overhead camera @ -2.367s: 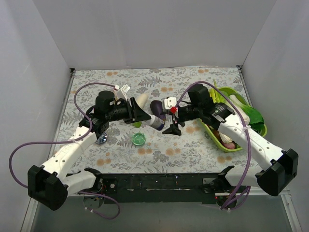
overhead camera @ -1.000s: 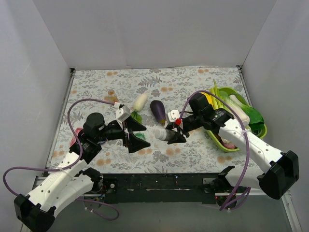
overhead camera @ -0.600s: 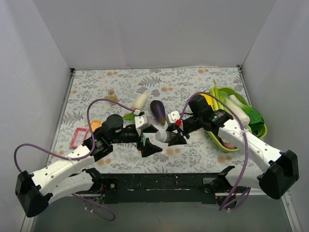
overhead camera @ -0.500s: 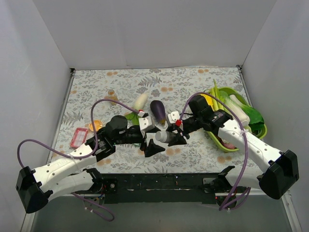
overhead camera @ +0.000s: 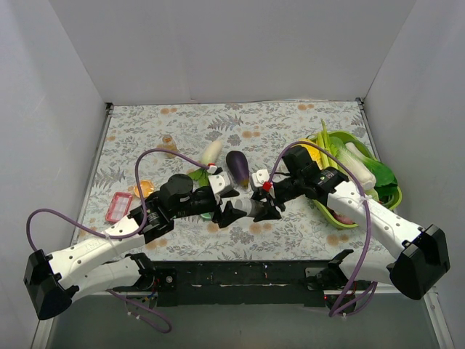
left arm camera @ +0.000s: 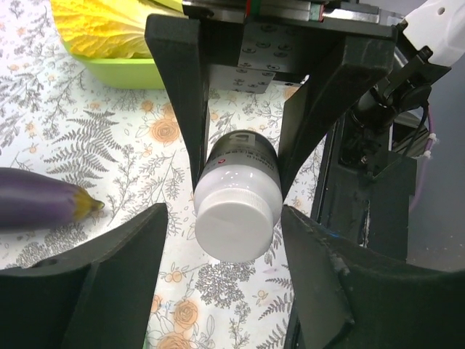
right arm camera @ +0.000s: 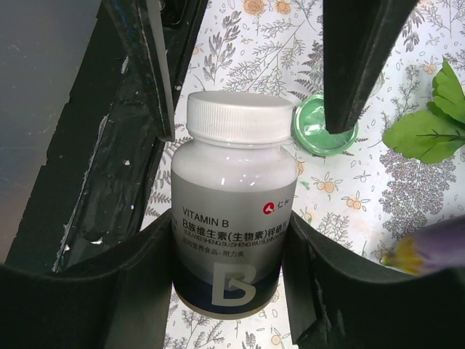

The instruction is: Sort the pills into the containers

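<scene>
My right gripper (overhead camera: 263, 207) is shut on a white Vitamin B pill bottle (right arm camera: 232, 240) and holds it level above the table, white cap (left arm camera: 237, 222) pointing left. My left gripper (overhead camera: 231, 212) is open, with one finger on each side of the cap and a gap on both sides. Its fingers (right arm camera: 145, 65) show in the right wrist view. The green dish (right arm camera: 325, 125) sits on the table under the left gripper. The orange dish (overhead camera: 143, 188) lies at the left. The blue dish is hidden.
A purple eggplant (overhead camera: 237, 167) and a white radish (overhead camera: 211, 153) lie behind the grippers. A lime-green vegetable tray (overhead camera: 341, 218) stands at the right. A pink pill pack (overhead camera: 120, 206) lies at the left, and a small amber bottle (overhead camera: 168, 142) stands farther back.
My left arm has pulled back and returned, and its open gripper has come up round the bottle's cap. The right gripper has taken the bottle from the left one and lowered it slightly.
</scene>
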You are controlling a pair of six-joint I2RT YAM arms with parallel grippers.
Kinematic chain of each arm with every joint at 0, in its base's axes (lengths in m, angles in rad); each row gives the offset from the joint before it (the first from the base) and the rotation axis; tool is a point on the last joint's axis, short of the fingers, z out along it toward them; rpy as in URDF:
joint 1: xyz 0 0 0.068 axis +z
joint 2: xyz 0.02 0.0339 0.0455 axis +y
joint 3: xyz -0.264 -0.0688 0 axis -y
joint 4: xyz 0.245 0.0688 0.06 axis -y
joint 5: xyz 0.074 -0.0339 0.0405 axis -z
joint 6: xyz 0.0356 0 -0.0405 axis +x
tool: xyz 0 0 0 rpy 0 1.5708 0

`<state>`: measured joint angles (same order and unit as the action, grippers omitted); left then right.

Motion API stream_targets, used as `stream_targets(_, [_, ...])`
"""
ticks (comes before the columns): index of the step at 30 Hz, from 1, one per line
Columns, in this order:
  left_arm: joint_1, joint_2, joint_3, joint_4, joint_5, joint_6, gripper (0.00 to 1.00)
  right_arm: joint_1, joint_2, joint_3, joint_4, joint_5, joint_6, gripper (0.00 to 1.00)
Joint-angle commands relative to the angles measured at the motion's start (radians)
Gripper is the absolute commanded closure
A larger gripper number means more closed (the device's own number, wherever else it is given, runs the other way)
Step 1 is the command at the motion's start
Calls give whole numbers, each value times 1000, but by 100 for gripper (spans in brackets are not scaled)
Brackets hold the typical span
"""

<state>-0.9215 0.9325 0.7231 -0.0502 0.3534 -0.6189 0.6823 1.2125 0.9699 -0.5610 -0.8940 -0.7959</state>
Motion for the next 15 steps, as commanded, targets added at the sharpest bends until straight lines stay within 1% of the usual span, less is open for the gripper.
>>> stream_targets(1, [-5, -18, 29, -34, -19, 1, 42, 3, -11, 7, 36, -20, 15, 99])
stream_targets(4, [-5, -17, 24, -36, -14, -2, 49, 3, -4, 7, 36, -19, 17, 99])
stream_targets(7, [-5, -12, 22, -36, -14, -7, 62, 3, 5, 9, 36, -17, 18, 99])
stream_targets(8, [-5, -14, 24, -37, -14, -10, 70, 5, 5, 9, 38, -17, 18, 99])
stream_targets(10, [-5, -14, 24, -36, -13, -16, 76, 3, 5, 7, 38, -14, 18, 99])
stream_targets(12, [-5, -11, 27, -34, -14, -33, 90, 5, 5, 4, 41, -14, 20, 99])
stream_targets(13, [-5, -11, 29, -33, -16, -42, 99, 5, 5, 1, 44, -16, 20, 99])
stream_targets(15, [-5, -9, 35, -39, -30, -95, 100, 5, 2, 1, 47, -16, 23, 99])
